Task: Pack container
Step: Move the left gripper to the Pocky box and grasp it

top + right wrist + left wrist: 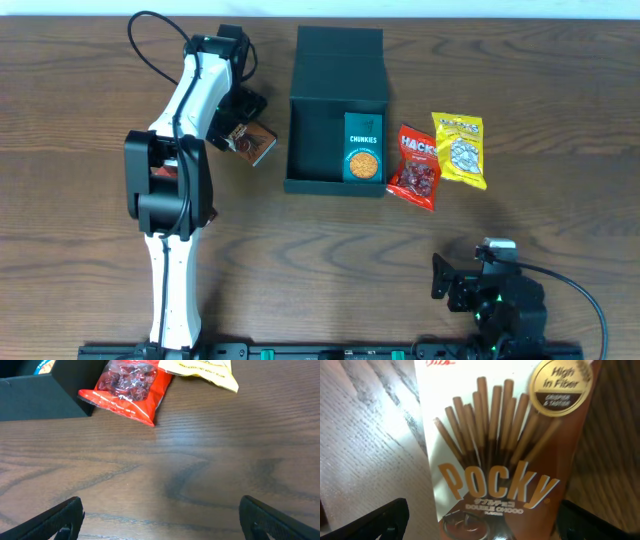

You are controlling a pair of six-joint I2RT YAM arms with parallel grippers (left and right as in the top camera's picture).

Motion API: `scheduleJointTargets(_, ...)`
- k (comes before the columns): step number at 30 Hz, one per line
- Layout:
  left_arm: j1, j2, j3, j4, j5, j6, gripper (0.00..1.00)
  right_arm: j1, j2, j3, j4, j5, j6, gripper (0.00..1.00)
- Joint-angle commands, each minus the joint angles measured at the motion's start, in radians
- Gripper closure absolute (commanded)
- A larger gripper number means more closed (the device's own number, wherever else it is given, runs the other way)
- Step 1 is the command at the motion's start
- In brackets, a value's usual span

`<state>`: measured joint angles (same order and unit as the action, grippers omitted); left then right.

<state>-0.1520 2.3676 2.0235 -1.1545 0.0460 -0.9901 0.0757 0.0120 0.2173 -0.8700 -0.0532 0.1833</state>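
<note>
The container (318, 140), a dark teal box with its flap lid (340, 60) folded back, stands open at the table's middle, and a small teal Chunkies box (362, 147) lies in its right side. A Pocky box (252, 143) lies flat on the wood just left of it. My left gripper (238, 118) hangs over that Pocky box (495, 450), open, with one finger (385, 522) on each side and not touching it. My right gripper (468, 270) is open above bare wood near the front right. The container's corner (40, 395) shows far ahead of it.
A red Hacks pack (415, 166) lies against the container's front right corner, with a yellow snack pack (460, 148) beside it. Both show at the top of the right wrist view, red (127, 387) and yellow (205, 370). The left arm's cable loops at the back left.
</note>
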Motion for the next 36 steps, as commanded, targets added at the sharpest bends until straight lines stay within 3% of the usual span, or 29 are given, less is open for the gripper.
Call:
scheduleJointTargets(1,0.002,0.036,-0.008,0.004,0.014,0.026,0.05,-0.011,-0.006,-0.01,-0.01,-0.004,0.014,0.01)
scheduleJointTargets(31,0.002,0.049,-0.056,0.082,0.0,0.078,0.04,-0.011,-0.006,-0.01,-0.01,-0.004,0.014,0.01)
scheduleJointTargets(34,0.002,0.049,-0.056,0.085,0.0,0.078,0.0,-0.011,-0.006,-0.01,-0.01,-0.004,0.014,0.01)
scheduleJointTargets(36,0.002,0.049,-0.056,0.091,0.0,0.078,0.1,-0.011,-0.006,-0.01,-0.01,-0.003,0.014,0.01)
